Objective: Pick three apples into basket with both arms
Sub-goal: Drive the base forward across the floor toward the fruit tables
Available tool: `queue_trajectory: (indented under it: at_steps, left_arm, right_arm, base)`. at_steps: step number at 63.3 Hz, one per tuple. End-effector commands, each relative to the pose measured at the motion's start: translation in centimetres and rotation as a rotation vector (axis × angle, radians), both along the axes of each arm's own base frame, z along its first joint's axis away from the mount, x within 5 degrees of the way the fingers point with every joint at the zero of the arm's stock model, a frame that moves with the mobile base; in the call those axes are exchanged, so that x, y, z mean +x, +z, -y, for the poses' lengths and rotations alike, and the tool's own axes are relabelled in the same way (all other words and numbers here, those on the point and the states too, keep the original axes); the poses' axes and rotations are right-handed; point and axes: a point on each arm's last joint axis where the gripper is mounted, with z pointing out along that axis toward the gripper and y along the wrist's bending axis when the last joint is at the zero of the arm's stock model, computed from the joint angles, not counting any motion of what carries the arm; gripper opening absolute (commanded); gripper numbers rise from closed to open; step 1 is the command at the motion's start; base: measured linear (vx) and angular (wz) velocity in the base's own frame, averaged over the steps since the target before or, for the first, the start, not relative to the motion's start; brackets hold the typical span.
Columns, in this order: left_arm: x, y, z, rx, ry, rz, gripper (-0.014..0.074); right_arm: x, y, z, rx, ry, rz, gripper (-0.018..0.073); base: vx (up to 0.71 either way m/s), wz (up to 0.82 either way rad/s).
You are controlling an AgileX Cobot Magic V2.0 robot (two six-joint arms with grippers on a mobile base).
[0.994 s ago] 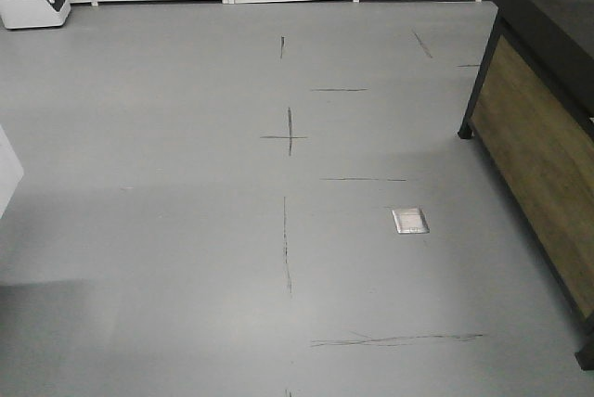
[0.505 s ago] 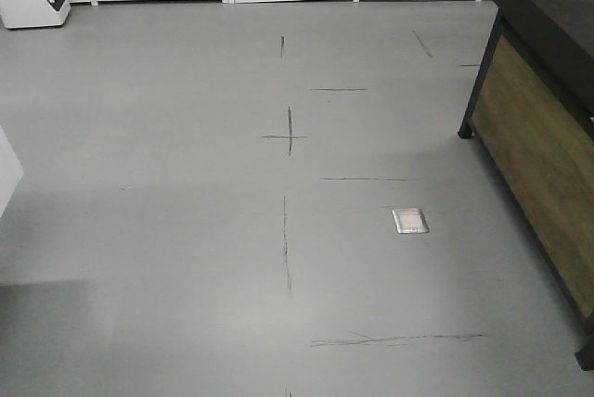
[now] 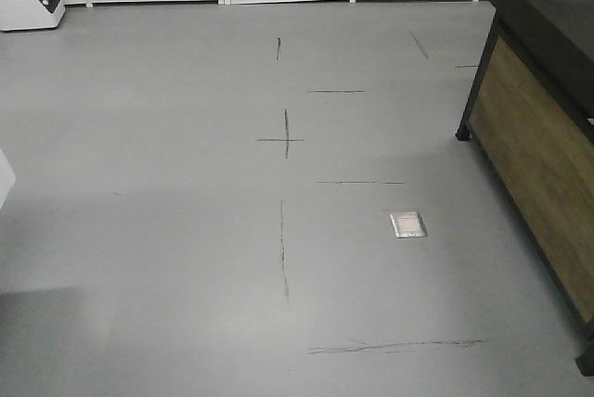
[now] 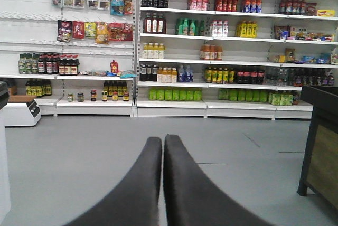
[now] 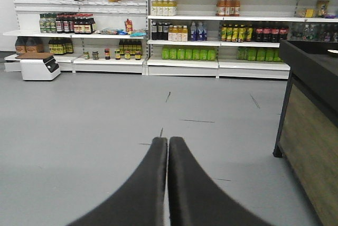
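Apples, basket: in none of the three views. The left gripper (image 4: 162,140), black with curved fingers, has its tips pressed together with nothing between. The right gripper (image 5: 168,140) is the same, closed and empty. Both face across the grey floor (image 3: 167,230) to white store shelves (image 4: 211,107) of bottles, with a row of green bottles (image 4: 174,94) low down. Labels are too small to read. A black-topped wood-panelled counter (image 3: 534,137) stands on the right. Versus 0.5 s ago, the black cross mark (image 3: 286,138) and square metal floor plate (image 3: 408,224) sit slightly left and down, and the white box unit (image 3: 28,3) is nearer the left edge.

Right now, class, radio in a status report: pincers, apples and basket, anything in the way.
Left pincer and right pincer shut, empty. Apples, basket not in view. Black counter ahead right.
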Motion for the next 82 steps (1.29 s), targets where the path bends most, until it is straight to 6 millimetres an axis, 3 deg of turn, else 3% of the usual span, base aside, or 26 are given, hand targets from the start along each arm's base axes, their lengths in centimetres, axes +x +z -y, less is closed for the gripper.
queue_trajectory:
  at_steps: [1,82]
  left_arm:
    - [-0.10,-0.08,0.03,-0.020,-0.005,0.060,-0.0006]
    - [-0.10,-0.08,0.03,-0.020,-0.005,0.060,-0.0006]
  right_arm:
    - [-0.03,0.31,-0.01,-0.005,0.001,0.076,-0.0009]
    - [-0.03,0.31,-0.01,-0.005,0.001,0.076,-0.0009]
  base:
    - [0.08,-0.05]
    - [0.06,0.04]
